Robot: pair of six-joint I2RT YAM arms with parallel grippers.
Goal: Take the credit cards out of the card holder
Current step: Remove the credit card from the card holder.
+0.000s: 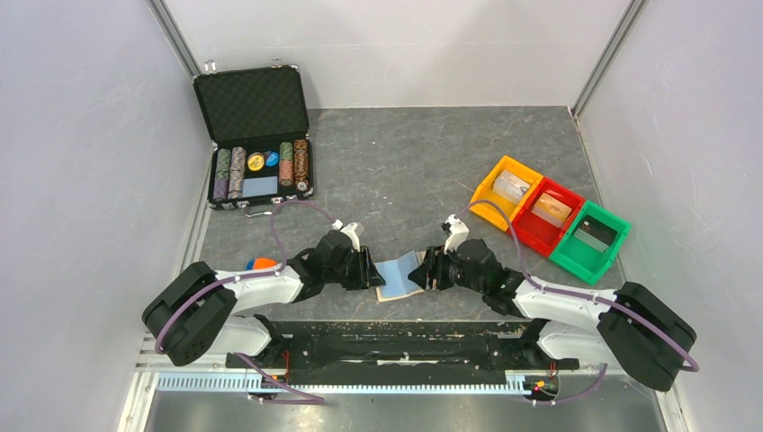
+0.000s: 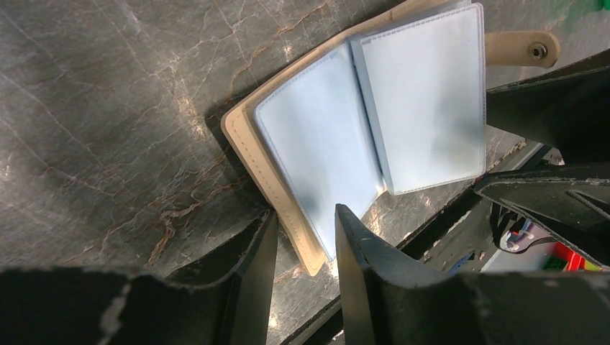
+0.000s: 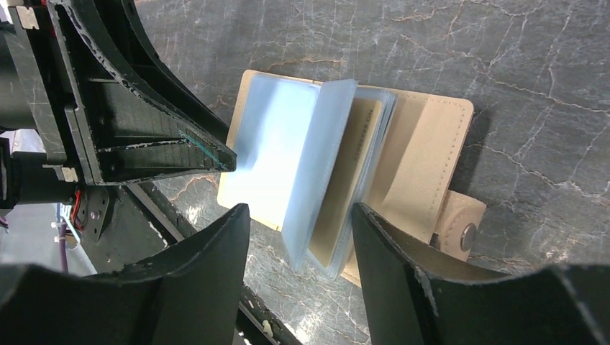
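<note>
The card holder [image 1: 402,277] lies open on the dark stone tabletop between my two grippers, tan cover down and light blue sleeves up. In the left wrist view its near corner [image 2: 316,251] sits between the fingers of my left gripper [image 2: 306,215], which is open; one left finger [image 3: 216,159] touches the left blue page. My right gripper [image 3: 301,210] is open too, its fingers on either side of a few upright blue sleeves [image 3: 320,165]. One sleeve shows a tan credit card [image 3: 345,190] still inside. The snap tab [image 3: 460,226] sticks out beside the right finger.
A black foam-lined chip case [image 1: 255,135] stands open at the back left. Orange [image 1: 507,192], red [image 1: 550,214] and green [image 1: 590,238] bins sit at the right. A small orange object [image 1: 263,264] lies by the left arm. The table's front edge runs just below the holder.
</note>
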